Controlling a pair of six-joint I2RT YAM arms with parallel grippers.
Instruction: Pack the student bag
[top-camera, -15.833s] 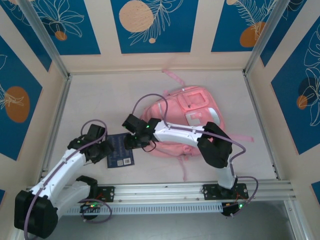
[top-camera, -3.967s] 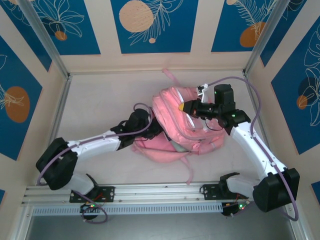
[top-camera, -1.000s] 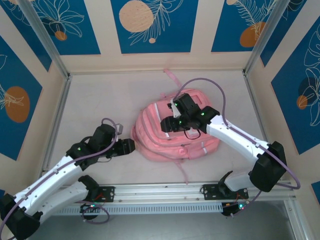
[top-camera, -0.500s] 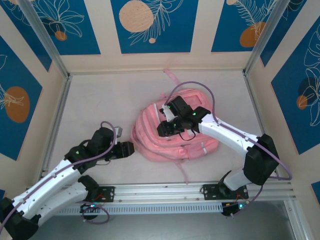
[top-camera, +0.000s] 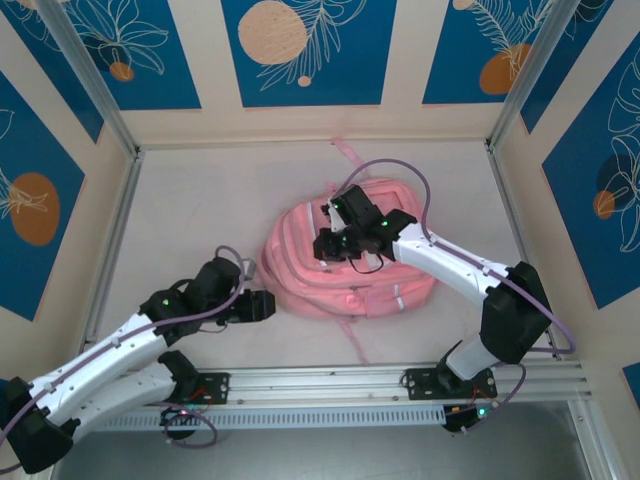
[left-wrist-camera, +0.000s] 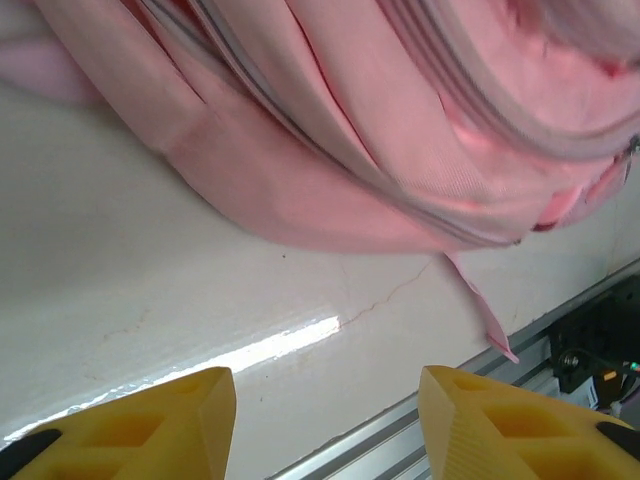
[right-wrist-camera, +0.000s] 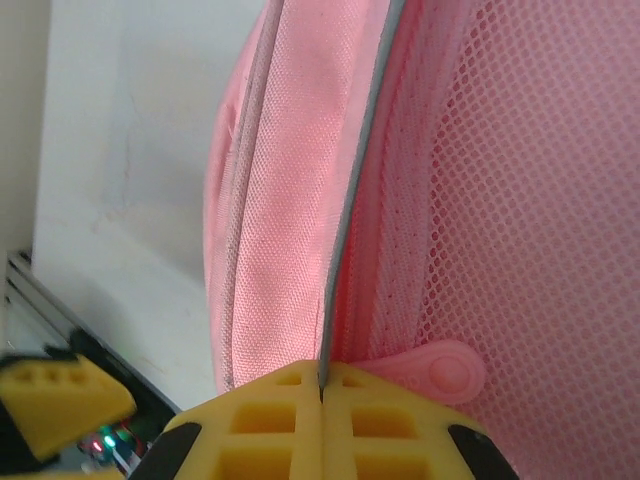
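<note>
1. Your bag lies on the table and looks packed; I'd guess only zipping's left.
2. Right gripper is clamped on the bag's zip.
3. Left gripper is open, empty, just beside the bag.

One student bag; two claws: left claw, right claw.

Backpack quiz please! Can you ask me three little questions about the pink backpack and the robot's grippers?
1. True or false: the left gripper is holding the backpack.
2. What is the right gripper pinching? A) the backpack's zipper edge B) a pencil C) nothing
3. Fill in: in the top view, the left gripper sits on the backpack's ___ side.
Key: 1 false, it is open and holds nothing; 2 A; 3 left.
</note>
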